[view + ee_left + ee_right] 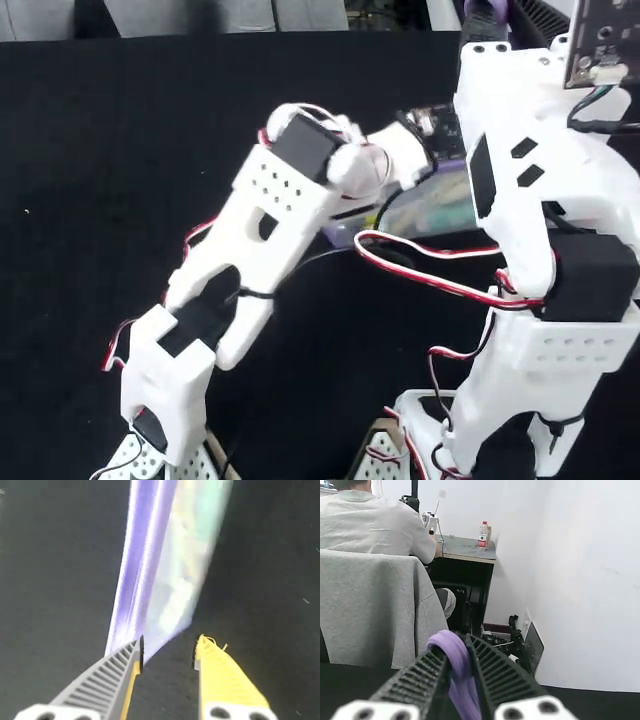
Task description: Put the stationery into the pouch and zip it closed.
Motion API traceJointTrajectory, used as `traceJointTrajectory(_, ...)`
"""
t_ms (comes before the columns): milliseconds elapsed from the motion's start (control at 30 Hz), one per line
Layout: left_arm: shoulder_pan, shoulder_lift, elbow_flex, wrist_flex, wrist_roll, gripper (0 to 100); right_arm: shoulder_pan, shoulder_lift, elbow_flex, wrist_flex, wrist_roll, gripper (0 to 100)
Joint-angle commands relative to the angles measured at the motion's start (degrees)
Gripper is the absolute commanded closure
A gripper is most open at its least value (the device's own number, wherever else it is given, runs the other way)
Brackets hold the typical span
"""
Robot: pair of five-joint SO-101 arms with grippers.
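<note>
The pouch [445, 205] is translucent with a purple edge and lies partly behind both arms at mid-right of the black table. In the left wrist view the pouch [170, 565] stretches away from my left gripper [167, 652], which is open with its grey and yellow fingers either side of the pouch's near corner. In the high view the left gripper [364, 189] sits at the pouch's far-left end. My right gripper [454, 646] is shut on a purple band [456, 667] of the pouch, held high and facing the room. From above, the right gripper [487, 22] is at the table's far edge.
The black table [120, 150] spreads to the left of the arms. The two arm bases [470, 440] stand at the near edge, with loose red and white cables [430, 265] between them. Behind the table is a grey-covered chair [375, 605].
</note>
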Motion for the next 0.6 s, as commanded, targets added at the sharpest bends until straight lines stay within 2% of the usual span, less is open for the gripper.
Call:
traceJointTrajectory(0,-4.44,0.0,-12.26,0.18,0.0,81,-0.35,-1.71,-1.8,0.18,0.35,98.8)
traceJointTrajectory(233,-11.56,3.34,-15.16,-5.27,-5.27,81,-0.35,-1.71,-1.8,0.18,0.35,98.8)
traceJointTrajectory(367,-14.81,7.56,-14.73,-11.52,-7.47,81,-0.35,-1.98,-1.8,0.26,0.35,98.8)
traceJointTrajectory(567,-14.55,16.18,-15.25,-14.59,-12.75,81,-0.35,-1.98,-1.8,0.26,0.35,98.8)
